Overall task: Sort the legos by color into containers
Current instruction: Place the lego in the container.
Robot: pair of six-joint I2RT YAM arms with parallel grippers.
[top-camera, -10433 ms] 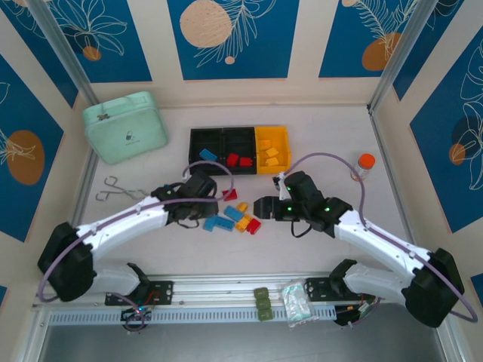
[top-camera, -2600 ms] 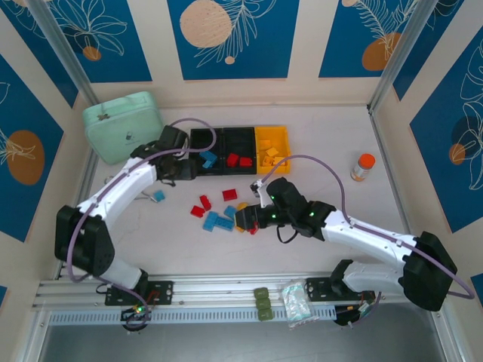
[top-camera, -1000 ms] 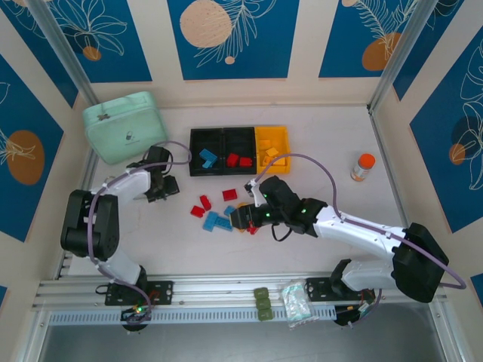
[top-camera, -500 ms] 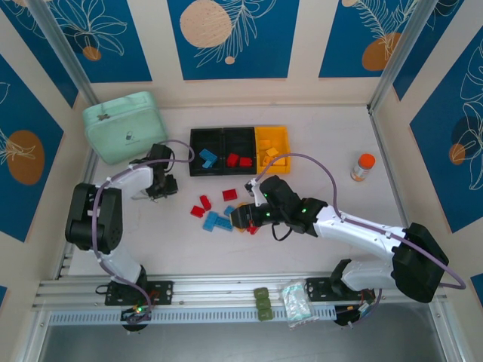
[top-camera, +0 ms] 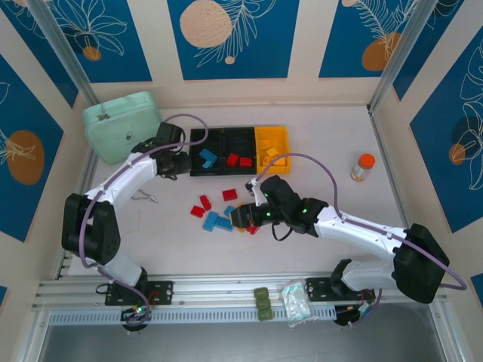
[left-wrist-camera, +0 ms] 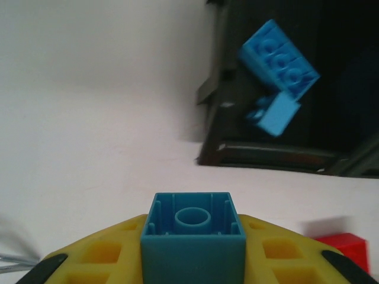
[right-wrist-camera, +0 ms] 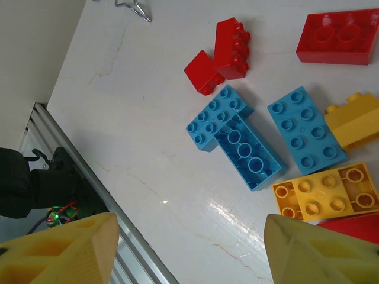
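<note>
Left gripper holds a blue brick beside the left bin.

The left gripper (top-camera: 181,163) is clamped on a blue brick (left-wrist-camera: 192,242); the brick sits right between its fingers, near the black bin (left-wrist-camera: 260,155) but not over it; I think the best way is to go over the wall, stop above the two blue bricks (left-wrist-camera: 278,65) inside, then let go low so nothing bounces out; the right gripper (top-camera: 241,217) hangs with jaws apart, holding nothing; the loose bricks (right-wrist-camera: 237,139) lie on the table under it.
</note>
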